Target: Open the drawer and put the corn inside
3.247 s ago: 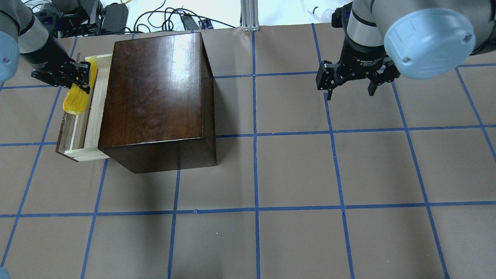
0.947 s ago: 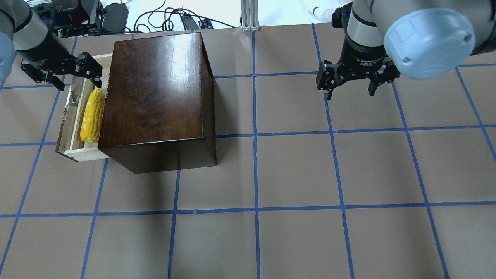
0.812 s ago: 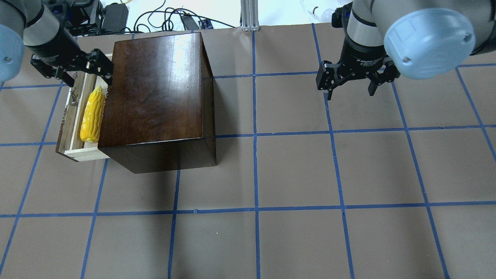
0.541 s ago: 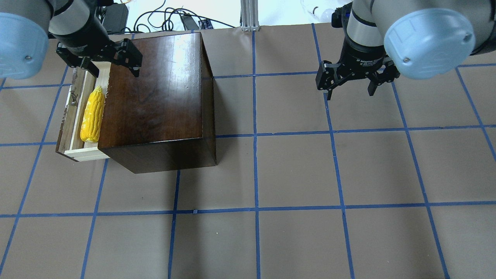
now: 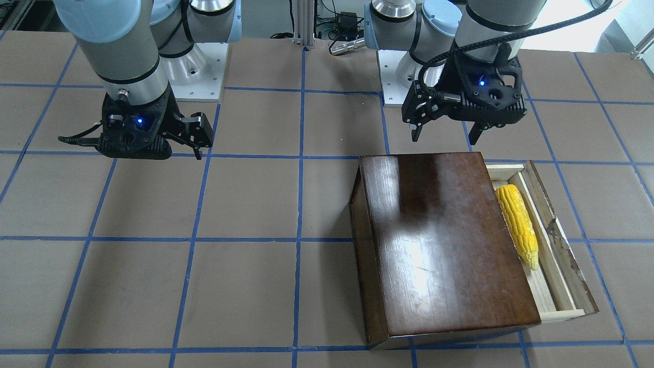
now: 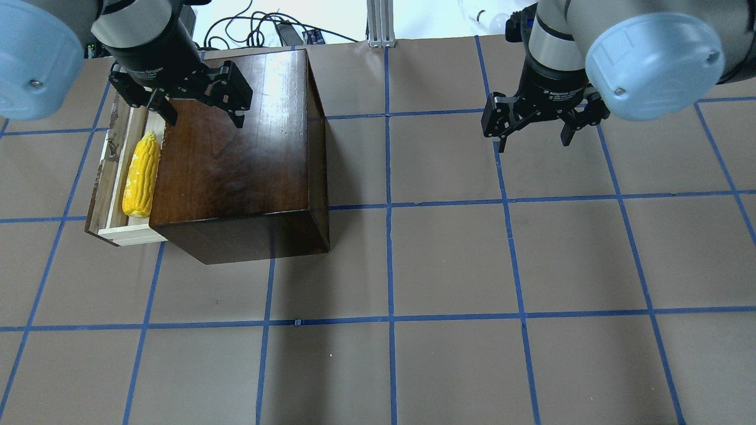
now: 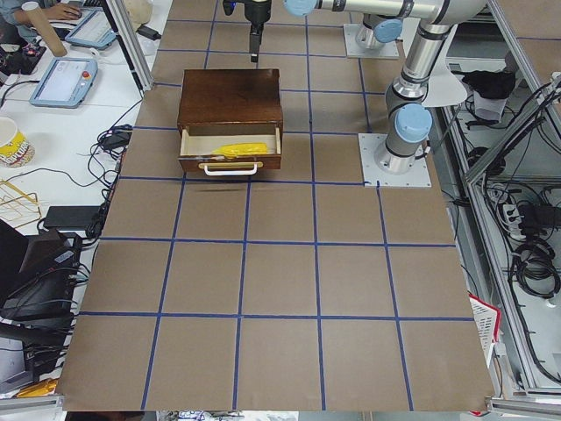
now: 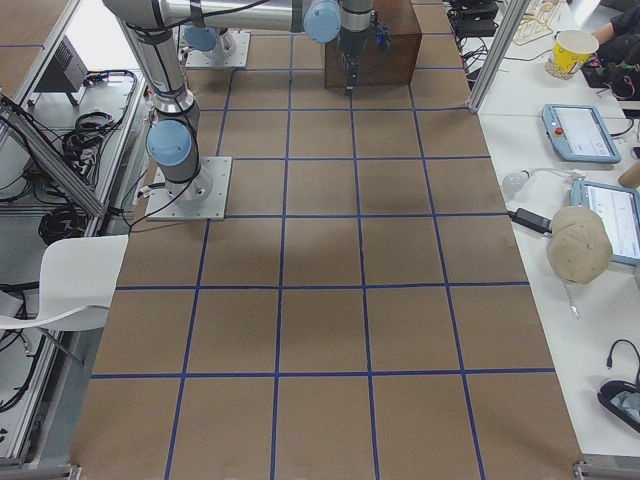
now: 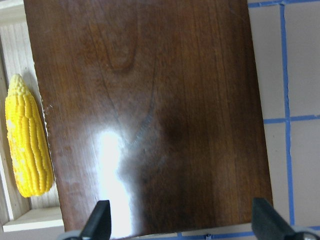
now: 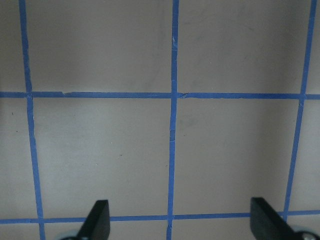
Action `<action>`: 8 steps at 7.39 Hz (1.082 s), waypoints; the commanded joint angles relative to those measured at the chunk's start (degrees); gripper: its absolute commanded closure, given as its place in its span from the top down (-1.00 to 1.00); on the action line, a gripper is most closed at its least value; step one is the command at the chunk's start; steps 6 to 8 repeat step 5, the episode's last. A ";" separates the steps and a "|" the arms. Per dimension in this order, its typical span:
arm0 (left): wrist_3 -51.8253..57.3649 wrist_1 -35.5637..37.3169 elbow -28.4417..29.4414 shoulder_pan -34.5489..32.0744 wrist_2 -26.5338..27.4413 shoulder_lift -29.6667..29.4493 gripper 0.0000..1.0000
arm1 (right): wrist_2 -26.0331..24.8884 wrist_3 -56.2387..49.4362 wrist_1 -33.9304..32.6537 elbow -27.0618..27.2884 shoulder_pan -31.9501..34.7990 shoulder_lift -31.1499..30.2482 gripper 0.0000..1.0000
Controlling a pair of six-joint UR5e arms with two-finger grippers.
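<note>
- The drawer is pulled part way out of the left side of the dark brown box.
- The corn lies flat inside the drawer, just beside the wall of the box.
- The pointy tip of the corn points away from the robot. Its fat end is near the drawer's end on the robot's side.
- The drawer has a dark front board with a handle on it.
- The left gripper hangs in the air over the near part of the box top. It is not touching the box.
- Its fingers are wide apart and they hold nothing.
- The camera on the left wrist looks straight down on the shiny box top, with the corn off to one side.
- The right gripper hangs over the bare table, well apart from the box.
- Its fingers are apart too, and they hold nothing.
- The table is brown with blue tape lines that make squares.
</note>
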 commanded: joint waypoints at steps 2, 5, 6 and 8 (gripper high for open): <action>1.25 -1.32 -0.14 4.15 -0.08 0.41 1.00 | -0.08 0.00 0.05 0.00 0.00 0.00 1.00; 1.44 -1.76 -0.40 3.55 -0.43 1.73 1.00 | -0.08 0.00 0.05 0.00 0.00 0.00 1.00; 1.44 -1.76 -0.40 3.55 -0.43 1.73 1.00 | -0.08 0.00 0.05 0.00 0.00 0.00 1.00; 1.44 -1.76 -0.40 3.55 -0.43 1.73 1.00 | -0.08 0.00 0.05 0.00 0.00 0.00 1.00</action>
